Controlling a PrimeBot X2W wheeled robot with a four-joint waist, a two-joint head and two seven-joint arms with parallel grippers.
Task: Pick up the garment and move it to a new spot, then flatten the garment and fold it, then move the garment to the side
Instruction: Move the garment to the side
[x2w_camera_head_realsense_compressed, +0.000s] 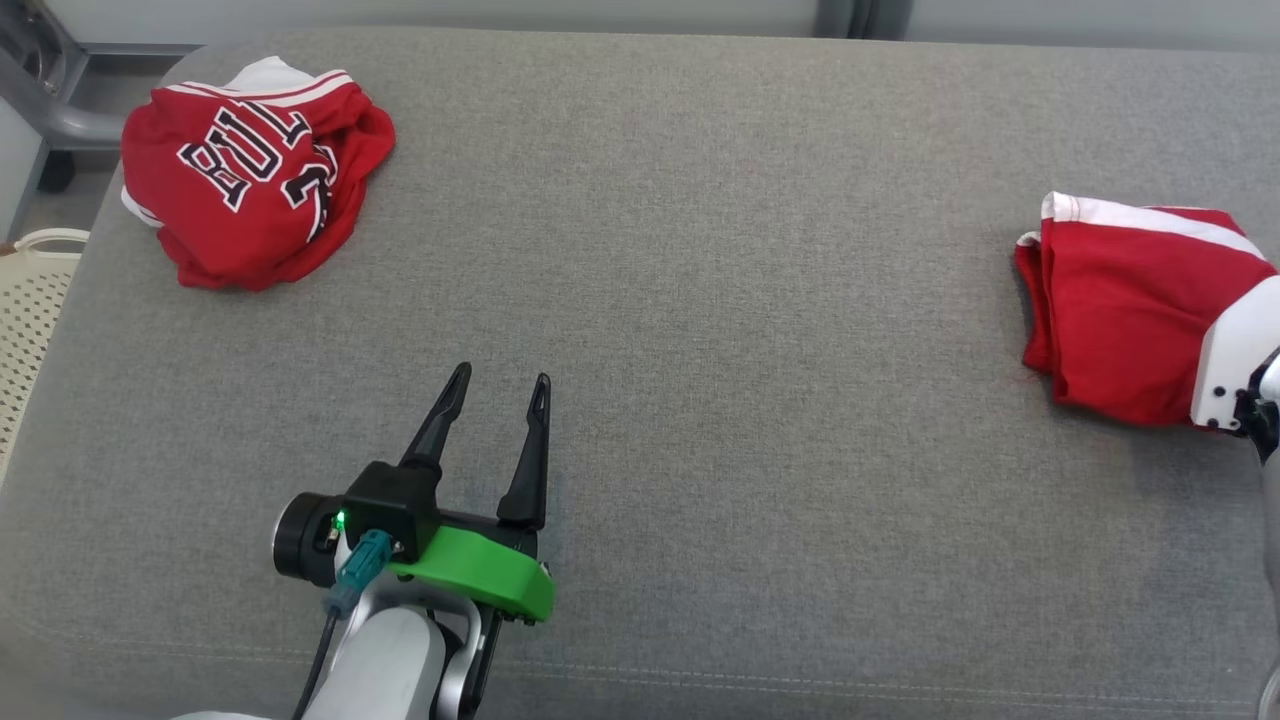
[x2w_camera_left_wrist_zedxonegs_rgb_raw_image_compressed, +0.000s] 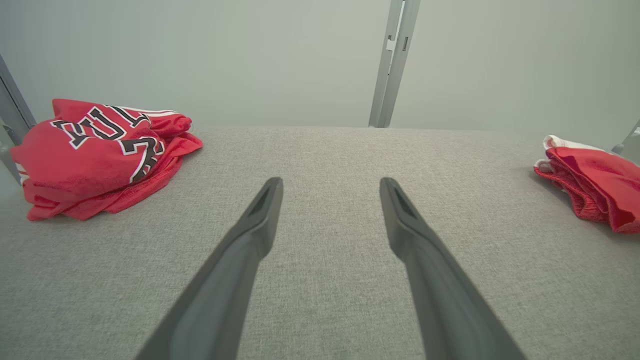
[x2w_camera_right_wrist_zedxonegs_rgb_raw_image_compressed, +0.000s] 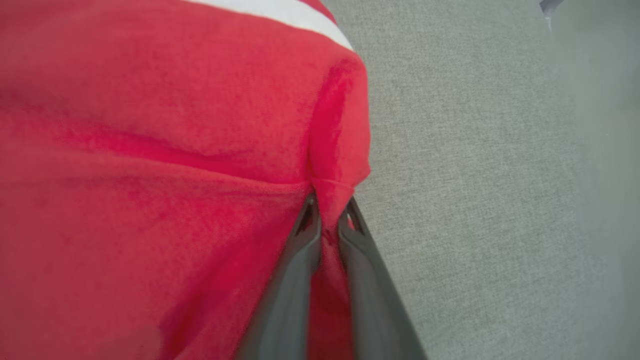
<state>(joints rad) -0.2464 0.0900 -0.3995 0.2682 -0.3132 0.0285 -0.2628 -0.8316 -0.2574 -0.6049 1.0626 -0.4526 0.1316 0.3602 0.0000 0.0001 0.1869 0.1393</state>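
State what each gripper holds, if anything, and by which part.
Right gripper pinches the folded red garment by a fold at its edge; left gripper holds nothing.

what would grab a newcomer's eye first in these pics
The crumpled red jersey with black-and-white lettering, at the far left of the grey cushioned surface, stands out most. At the right edge lies a second red garment with a white stripe, its cloth pinched between the shut fingers of the right tool. The left tool stands open over the grey fabric near the front.
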